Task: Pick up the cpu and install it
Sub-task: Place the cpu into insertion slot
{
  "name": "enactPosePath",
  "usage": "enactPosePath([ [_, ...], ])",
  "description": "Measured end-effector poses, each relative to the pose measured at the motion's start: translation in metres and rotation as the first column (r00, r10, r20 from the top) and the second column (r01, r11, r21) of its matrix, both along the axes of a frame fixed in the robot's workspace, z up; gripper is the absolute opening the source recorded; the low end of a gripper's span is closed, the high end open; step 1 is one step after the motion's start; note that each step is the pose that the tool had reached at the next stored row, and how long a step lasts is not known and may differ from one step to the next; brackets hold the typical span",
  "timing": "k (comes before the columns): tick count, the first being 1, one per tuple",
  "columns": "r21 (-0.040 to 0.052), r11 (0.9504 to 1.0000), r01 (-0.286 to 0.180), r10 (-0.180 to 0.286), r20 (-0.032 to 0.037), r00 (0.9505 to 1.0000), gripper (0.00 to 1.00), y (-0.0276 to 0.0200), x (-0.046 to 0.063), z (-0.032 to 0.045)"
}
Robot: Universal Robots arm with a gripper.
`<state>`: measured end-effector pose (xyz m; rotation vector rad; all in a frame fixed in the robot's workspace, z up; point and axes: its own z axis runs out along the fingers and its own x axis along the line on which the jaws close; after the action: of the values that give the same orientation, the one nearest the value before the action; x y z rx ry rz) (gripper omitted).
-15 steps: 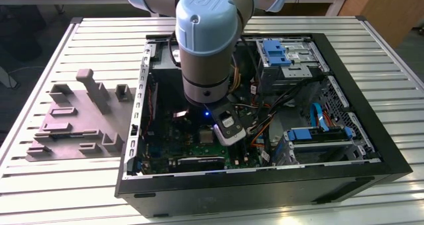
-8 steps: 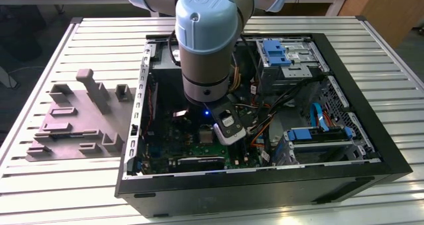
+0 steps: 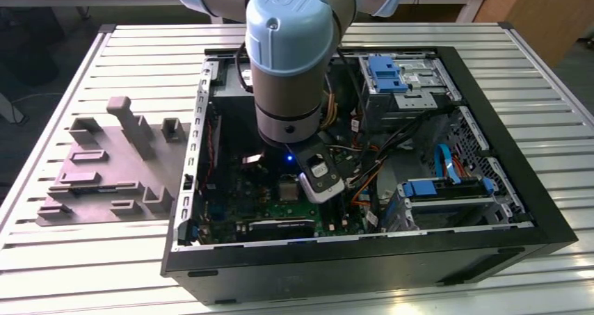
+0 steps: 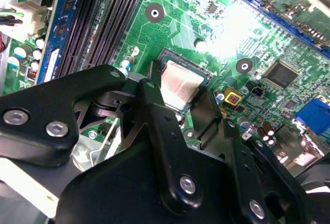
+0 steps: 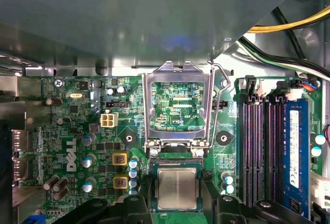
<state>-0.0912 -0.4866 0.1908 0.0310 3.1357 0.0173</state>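
Observation:
The cpu (image 5: 177, 188) is a small silvery square chip lying flat over the motherboard socket, just below the raised metal load plate (image 5: 178, 105). My gripper (image 5: 178, 195) has a black finger beside each of two opposite edges of the chip. In the second wrist view the cpu (image 4: 178, 84) lies between the two black fingers (image 4: 153, 77), and the gripper (image 4: 180, 89) is not yet shut on it. In the exterior view the gripper (image 3: 302, 190) reaches down into the open computer case, with the cpu (image 3: 289, 189) a pale square beside it.
A grey-purple plastic tray (image 3: 102, 169) with raised blocks lies on the slatted table at the exterior view's left. Dark memory slots (image 5: 263, 147) run beside the socket. Yellow and black cables (image 5: 289, 26) hang nearby. Blue-latched drive cages (image 3: 385, 71) line the case's far side.

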Motion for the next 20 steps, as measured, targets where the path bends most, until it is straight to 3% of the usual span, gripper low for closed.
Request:
enactPosePath([
  [2, 0.0000, 1.0000, 0.000, 0.000, 0.0000, 1.0000, 0.51, 0.0000, 0.000, -0.0001],
  [3, 0.0000, 1.0000, 0.000, 0.000, 0.0000, 1.0000, 0.57, 0.0000, 0.000, -0.0001],
  [9, 0.0000, 1.0000, 0.000, 0.000, -0.0020, 1.0000, 0.57, 0.0000, 0.000, 0.0044],
  [12, 0.0001, 1.0000, 0.000, 0.000, -0.0046, 1.0000, 0.49, 0.0000, 0.000, 0.0089],
  [16, 0.0000, 1.0000, 0.000, 0.000, -0.0094, 1.0000, 0.31, 0.0000, 0.000, 0.0149],
  [20, 0.0003, 1.0000, 0.000, 0.000, -0.0110, 0.9999, 0.20, 0.0000, 0.000, 0.0158],
])
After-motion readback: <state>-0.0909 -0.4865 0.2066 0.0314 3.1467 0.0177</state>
